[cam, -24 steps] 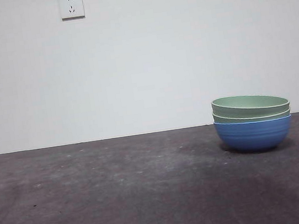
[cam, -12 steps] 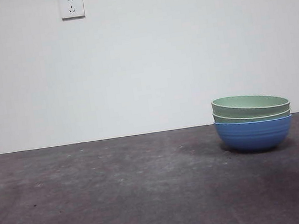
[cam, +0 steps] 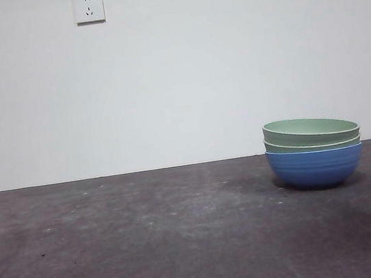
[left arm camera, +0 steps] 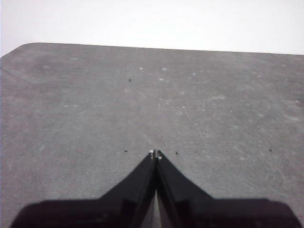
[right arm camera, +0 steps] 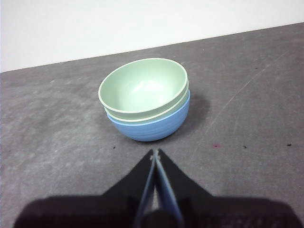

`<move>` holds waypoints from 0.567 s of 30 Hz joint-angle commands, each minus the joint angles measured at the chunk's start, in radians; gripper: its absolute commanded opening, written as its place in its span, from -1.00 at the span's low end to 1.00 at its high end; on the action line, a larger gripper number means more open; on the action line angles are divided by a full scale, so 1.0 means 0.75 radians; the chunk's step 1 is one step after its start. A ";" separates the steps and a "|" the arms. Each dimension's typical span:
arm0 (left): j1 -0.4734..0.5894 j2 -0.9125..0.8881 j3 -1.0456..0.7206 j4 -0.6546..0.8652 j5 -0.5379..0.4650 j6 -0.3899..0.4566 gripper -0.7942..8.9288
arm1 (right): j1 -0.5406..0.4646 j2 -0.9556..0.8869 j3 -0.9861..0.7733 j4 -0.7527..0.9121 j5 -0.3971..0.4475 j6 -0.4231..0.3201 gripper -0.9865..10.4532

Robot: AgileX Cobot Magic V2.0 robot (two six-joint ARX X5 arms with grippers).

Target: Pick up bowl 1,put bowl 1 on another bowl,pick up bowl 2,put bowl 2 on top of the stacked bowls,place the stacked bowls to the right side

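Three round ribbed bowls stacked (cam: 314, 151), two pale green nested in medium-blue bowl (cam: 316, 166), on grey bench (cam: 151, 240). Right claw (right arm camera: 155, 153) pressed together, near stack, apart. Left claw (left arm camera: 155, 153) pressed together, empty. Judged: task complete, no next move.

Even, soft indoor light, moderately bright, no hard glare; the white wall (cam: 177, 78) in the front view reads flat and slightly bluish-grey, the dark table (cam: 151, 240) looks mottled with paler patches. A soft shadow sits under and just beside the stacked bowls (cam: 314, 151) on the table, faint and diffuse; in the right wrist view the shadow falls on the right side of the bowls (right arm camera: 145, 97), and the green inside shows a mild sheen, not blown out. Both wrist views are a little soft; the black jaws of the left gripper (left arm camera: 155, 154) and right gripper (right arm camera: 155, 153) are underexposed with little detail; wall above the table there is washed out to near white.
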 commanded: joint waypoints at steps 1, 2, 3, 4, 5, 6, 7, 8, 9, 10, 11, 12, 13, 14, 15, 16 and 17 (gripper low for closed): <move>0.004 -0.004 -0.019 0.009 0.003 -0.008 -0.84 | 0.001 -0.005 -0.023 0.004 0.005 0.017 -0.82; 0.004 -0.004 -0.019 0.009 0.002 -0.008 -0.84 | 0.001 -0.005 -0.023 0.004 0.004 0.029 -0.82; 0.004 -0.004 -0.019 0.009 0.002 -0.008 -0.84 | 0.001 -0.005 -0.023 0.006 0.004 0.051 -0.82; 0.004 -0.004 -0.019 0.009 0.002 -0.008 -0.84 | 0.001 -0.005 -0.023 0.006 0.004 0.060 -0.82; 0.004 -0.004 -0.019 0.009 0.002 -0.008 -0.84 | 0.001 -0.003 -0.023 0.006 0.004 0.057 -0.82; 0.004 -0.004 -0.019 0.009 0.002 -0.008 -0.84 | 0.002 0.004 -0.023 0.007 0.004 0.057 -0.82; 0.004 -0.004 -0.019 0.009 0.002 -0.008 -0.84 | 0.002 0.007 -0.023 0.007 0.005 0.057 -0.82; 0.004 -0.004 -0.019 0.009 0.002 -0.008 -0.84 | 0.002 0.009 -0.023 0.007 0.005 0.057 -0.82; 0.004 -0.004 -0.019 0.009 0.003 -0.008 -0.84 | 0.002 0.012 -0.023 0.007 0.004 0.057 -0.82; 0.004 -0.004 -0.019 0.009 0.003 -0.008 -0.84 | 0.002 0.013 -0.022 0.007 0.004 0.057 -0.82; 0.004 -0.004 -0.019 0.009 0.002 -0.008 -0.84 | 0.002 0.013 -0.023 0.007 0.004 0.057 -0.82; 0.004 -0.004 -0.019 0.009 0.002 -0.008 -0.84 | 0.002 0.013 -0.023 0.007 0.004 0.057 -0.82; 0.004 -0.004 -0.019 0.009 0.002 -0.008 -0.84 | 0.002 0.013 -0.023 0.007 0.004 0.057 -0.82; 0.004 -0.004 -0.019 0.009 0.002 -0.008 -0.84 | 0.002 0.013 -0.023 0.007 0.004 0.057 -0.82; 0.004 -0.004 -0.019 0.009 0.003 -0.008 -0.84 | 0.002 0.013 -0.023 0.007 0.004 0.057 -0.82; 0.004 -0.004 -0.019 0.009 0.003 -0.008 -0.84 | 0.002 0.013 -0.023 0.007 0.004 0.057 -0.82; 0.004 -0.004 -0.019 0.009 0.002 -0.008 -0.84 | 0.002 0.013 -0.023 0.007 0.004 0.057 -0.82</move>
